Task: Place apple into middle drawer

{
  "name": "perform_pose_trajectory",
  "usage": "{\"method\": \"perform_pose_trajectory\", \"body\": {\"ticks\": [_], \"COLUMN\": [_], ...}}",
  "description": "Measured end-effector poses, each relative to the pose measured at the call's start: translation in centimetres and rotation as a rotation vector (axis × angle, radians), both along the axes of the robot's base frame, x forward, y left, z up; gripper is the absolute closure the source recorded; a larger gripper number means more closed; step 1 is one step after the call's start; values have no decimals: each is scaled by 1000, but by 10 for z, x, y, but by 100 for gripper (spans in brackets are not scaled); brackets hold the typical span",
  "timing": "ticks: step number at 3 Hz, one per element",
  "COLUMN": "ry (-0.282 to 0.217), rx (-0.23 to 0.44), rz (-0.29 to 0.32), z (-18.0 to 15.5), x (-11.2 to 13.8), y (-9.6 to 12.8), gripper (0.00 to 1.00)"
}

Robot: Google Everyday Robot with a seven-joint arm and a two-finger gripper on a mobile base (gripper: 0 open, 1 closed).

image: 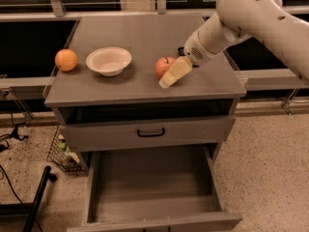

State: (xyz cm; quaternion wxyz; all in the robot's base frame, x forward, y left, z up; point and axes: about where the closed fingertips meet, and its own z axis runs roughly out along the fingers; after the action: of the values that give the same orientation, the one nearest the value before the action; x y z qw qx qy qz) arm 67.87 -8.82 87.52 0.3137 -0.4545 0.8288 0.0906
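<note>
Just beside the gripper (166,82), the apple (162,66) stands stem-up.

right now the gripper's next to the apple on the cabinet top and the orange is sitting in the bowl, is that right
Not quite. The orange is not in the bowl: it sits beside the bowl on the cabinet top, apart from it, as the camera view shows. The rest holds: the gripper is next to the apple on the cabinet top.
</note>
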Motion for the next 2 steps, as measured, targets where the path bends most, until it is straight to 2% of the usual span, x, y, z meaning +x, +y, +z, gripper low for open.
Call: {"method": "perform_pose_trajectory", "body": {"ticks": [2], "ry": [21], "rx": [15], "rz": [-12], "z": [-23], "x": [21], "y": [15], "gripper": [0]}}
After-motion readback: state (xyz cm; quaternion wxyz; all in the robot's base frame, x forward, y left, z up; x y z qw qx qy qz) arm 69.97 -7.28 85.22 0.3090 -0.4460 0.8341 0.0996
